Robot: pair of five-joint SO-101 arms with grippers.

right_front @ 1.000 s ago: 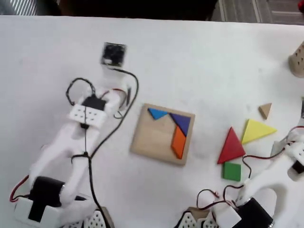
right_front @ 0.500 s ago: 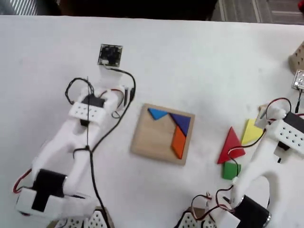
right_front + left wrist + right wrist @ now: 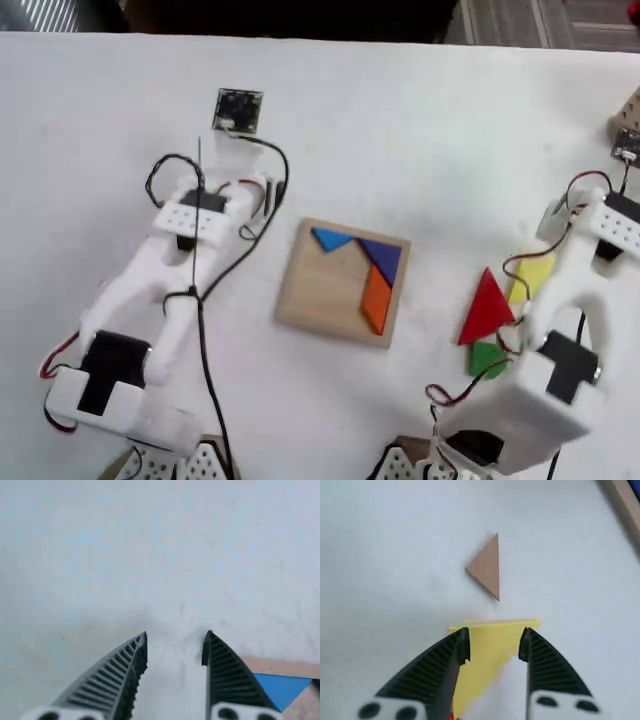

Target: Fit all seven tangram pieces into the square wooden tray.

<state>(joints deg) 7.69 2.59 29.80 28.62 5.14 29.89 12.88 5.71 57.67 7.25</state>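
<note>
The square wooden tray (image 3: 318, 300) lies mid-table and holds a blue triangle (image 3: 331, 238), a purple piece (image 3: 386, 256) and an orange piece (image 3: 376, 298). To its right on the table are a red triangle (image 3: 487, 307), a green square (image 3: 486, 357) and a yellow triangle (image 3: 532, 274), which the right arm partly covers. My right gripper (image 3: 494, 642) is open, its fingertips over the yellow triangle (image 3: 487, 652). A small tan triangle (image 3: 487, 569) lies just beyond it. My left gripper (image 3: 175, 645) is open over bare table beside the tray's corner (image 3: 280, 668), near the blue triangle (image 3: 281, 688).
The small black square module (image 3: 238, 110) at the end of the left arm is its wrist camera, with cables running back to it. A wooden block with holes (image 3: 626, 125) stands at the far right edge. A wooden edge (image 3: 623, 500) shows far off in the right wrist view.
The right arm has swung up from the lower right corner, over the yellow triangle, and now hides the tan triangle in the high view. The left arm shifted only slightly.
</note>
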